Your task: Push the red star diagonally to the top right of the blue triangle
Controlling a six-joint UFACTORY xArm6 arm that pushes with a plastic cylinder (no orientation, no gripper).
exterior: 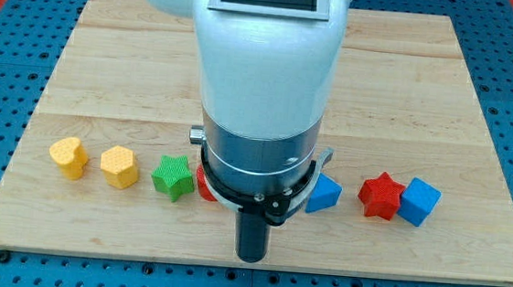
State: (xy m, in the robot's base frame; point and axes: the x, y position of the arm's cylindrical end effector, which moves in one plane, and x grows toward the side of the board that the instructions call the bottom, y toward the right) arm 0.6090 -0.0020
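My tip [249,258] touches no block and rests on the pale wooden board [407,91] near its bottom edge. Just above it, my arm partly hides a red block [203,187] and the blue plastic triangle [325,194]. To their right, the red plastic star [381,195] touches a blue cube [419,202]. Leftward sit a green star [173,176], a yellow hexagon [120,167] and a yellow heart [69,157].

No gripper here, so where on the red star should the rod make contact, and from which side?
Its bottom edge, from the view's bottom, pushing up. The red star sits level with the blue triangle, on its right, and a blue cube touches the star's right side. My tip is lower left of both.
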